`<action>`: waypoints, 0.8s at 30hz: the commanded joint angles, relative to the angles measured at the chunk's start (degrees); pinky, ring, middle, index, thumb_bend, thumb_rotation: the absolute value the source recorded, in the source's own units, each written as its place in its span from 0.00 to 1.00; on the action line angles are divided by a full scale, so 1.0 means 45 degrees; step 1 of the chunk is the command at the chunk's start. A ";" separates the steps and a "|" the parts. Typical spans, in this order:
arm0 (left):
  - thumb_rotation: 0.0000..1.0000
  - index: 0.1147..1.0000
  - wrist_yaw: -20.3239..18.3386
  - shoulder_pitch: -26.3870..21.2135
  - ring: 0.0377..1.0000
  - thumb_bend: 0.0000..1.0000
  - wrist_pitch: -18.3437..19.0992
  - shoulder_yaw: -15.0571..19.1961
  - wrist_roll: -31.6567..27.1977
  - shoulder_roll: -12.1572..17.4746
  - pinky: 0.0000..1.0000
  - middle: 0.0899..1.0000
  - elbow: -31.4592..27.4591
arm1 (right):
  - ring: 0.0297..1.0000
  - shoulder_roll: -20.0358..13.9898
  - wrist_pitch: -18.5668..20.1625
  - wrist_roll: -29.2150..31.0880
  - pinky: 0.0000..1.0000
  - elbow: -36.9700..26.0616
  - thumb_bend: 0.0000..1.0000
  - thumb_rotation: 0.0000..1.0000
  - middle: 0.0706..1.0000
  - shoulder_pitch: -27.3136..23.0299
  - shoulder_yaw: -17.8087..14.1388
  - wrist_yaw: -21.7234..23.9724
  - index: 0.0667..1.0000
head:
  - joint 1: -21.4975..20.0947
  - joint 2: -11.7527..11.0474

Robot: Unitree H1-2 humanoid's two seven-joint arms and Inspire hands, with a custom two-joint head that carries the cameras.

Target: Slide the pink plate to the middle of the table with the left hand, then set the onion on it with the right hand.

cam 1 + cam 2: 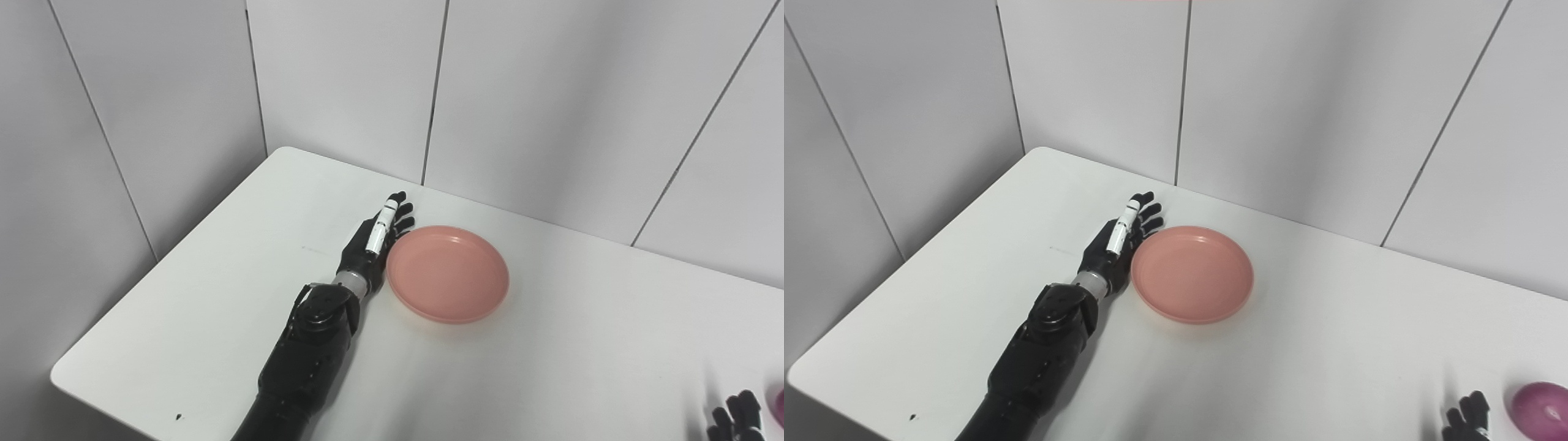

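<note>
Right eye view, pink plate [1192, 274]: round, shallow, smooth matte plastic with a raised rim, lying flat on the worktop.
Worktop [1304, 367]: white, smooth, rounded corners.
Left robot hand [1118, 242]: black with one white finger segment, fingers straight and spread, grasping nothing, its edge against the plate's left rim.
Onion [1542, 410]: purple, glossy, rounded, at the near right corner, well apart from the plate.
Right robot hand [1467, 419]: only dark fingertips show beside the onion; its state cannot be told.
</note>
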 commanded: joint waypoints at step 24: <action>1.00 0.94 -0.0626 0.0896 0.94 0.45 0.0521 -0.1016 0.0475 -0.1020 0.91 0.95 -0.2069 | 0.97 0.0985 -0.0150 -0.1249 1.00 -0.1128 0.10 1.00 0.99 0.0495 0.1047 -0.0422 1.00 | -0.2927 0.1158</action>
